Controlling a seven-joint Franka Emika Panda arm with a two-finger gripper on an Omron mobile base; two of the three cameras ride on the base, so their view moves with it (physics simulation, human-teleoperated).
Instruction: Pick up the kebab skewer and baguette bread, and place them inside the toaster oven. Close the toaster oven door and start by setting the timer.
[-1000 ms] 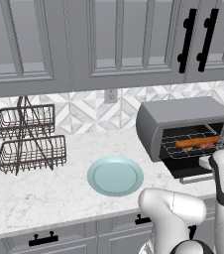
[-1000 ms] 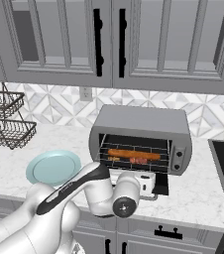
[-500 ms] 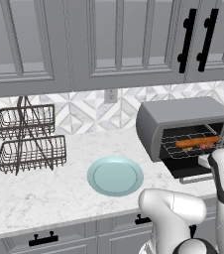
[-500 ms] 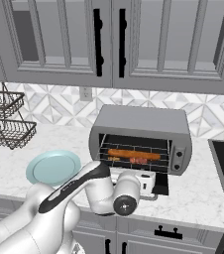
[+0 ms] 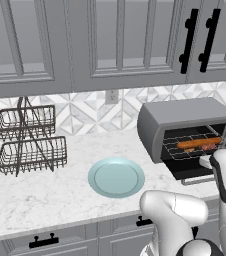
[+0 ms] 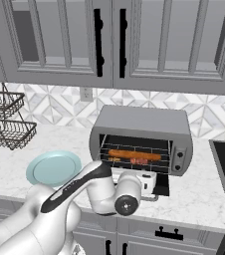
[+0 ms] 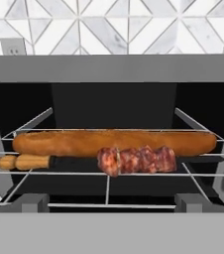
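Nothing has shifted over the last second: the orange-brown baguette bread (image 7: 114, 141) and reddish-chunked kebab skewer (image 7: 134, 159) lie on the wire rack (image 7: 106, 173) inside the grey toaster oven (image 6: 142, 127). The gripper (image 7: 109, 206) stays released, empty, facing the cavity. Door closing seems next.

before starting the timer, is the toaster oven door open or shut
Open: the toaster oven door hangs folded down, and the baguette bread and kebab skewer lie exposed on the rack.
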